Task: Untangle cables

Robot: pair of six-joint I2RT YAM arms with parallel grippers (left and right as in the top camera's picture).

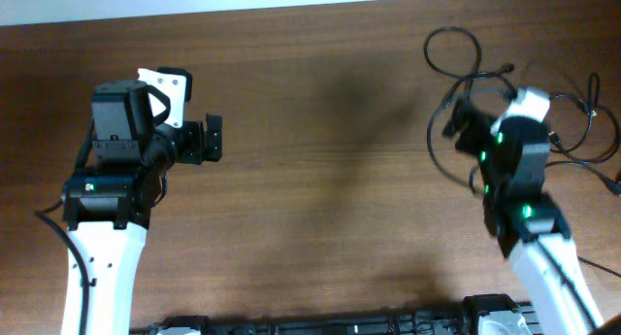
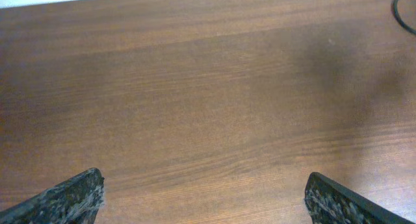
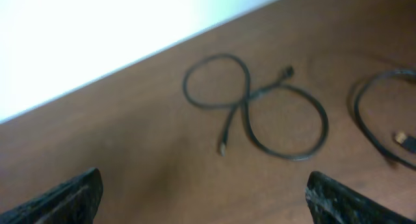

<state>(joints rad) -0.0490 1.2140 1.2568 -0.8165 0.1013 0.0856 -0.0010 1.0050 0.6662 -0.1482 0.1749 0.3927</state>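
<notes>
Your right gripper [image 3: 205, 191] stood with its black fingers [image 3: 71, 198] spread wide, holding nothing. Just beyond it a thin black figure-eight cable [image 3: 253, 107] lay flat on the brown wooden table [image 3: 130, 159]. Its long axis ran far-left to near-right, with one plug pointing far and the other near. A second thin black looped cable [image 3: 374, 123] lay to its right. Your left gripper [image 2: 205, 191], equally wide and empty, hung well to the left of both.

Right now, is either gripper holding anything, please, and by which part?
Nothing is held: left gripper and right gripper are open; the cables lie on the table.
</notes>
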